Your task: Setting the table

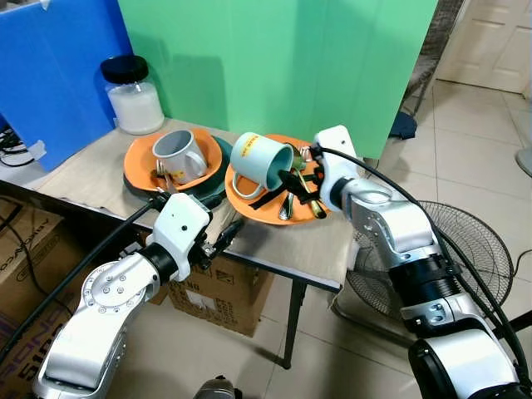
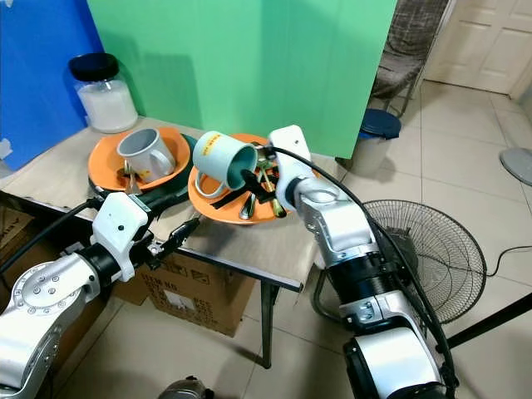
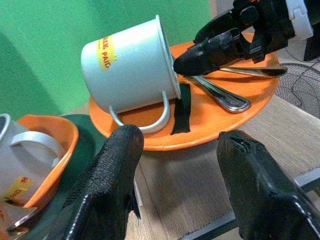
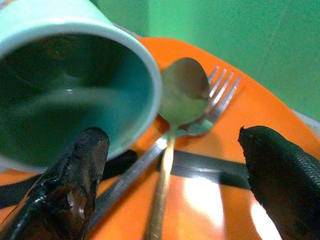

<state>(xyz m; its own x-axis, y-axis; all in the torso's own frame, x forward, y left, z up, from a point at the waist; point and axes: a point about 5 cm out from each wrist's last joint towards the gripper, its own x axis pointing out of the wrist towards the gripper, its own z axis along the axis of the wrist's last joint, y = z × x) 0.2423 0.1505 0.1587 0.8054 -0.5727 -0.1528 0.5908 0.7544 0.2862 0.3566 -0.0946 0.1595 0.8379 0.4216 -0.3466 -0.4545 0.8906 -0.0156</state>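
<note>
Orange is the plate [image 1: 268, 208] that sits in the middle of the frame, on the near part of a small table [image 1: 299, 249]. On this plate lies a pale blue mug [image 1: 263, 160], tipped on its side with the mouth turned to the right and its handle down near the plate. A spoon [image 4: 182, 97] and a fork [image 4: 220, 95] lie on the same plate just beside the mug's mouth, the spoon bowl partly over the fork, and black strips cross the plate under them.

To the left of it stands a second orange plate [image 1: 137, 166] on a dark green one [image 1: 223, 158], and a grey mug [image 1: 181, 155] rests in it, leaning, with cutlery beside it. At the upper left of the frame a glass jar [image 1: 133, 96] with a black lid stands at the back of the table. Behind the table are a green board [image 1: 274, 58] and a blue board [image 1: 50, 75]. At the right of the frame a fan [image 1: 474, 258] stands on the tiled floor.

The right gripper [image 1: 293, 184] is over the plate at the mug's mouth; its fingers are apart, one at the mug's rim and one over the bare plate. The left gripper [image 1: 223, 237] is at the near table edge, in front of the plate, with its fingers [image 3: 107, 180] apart and holding nothing.
</note>
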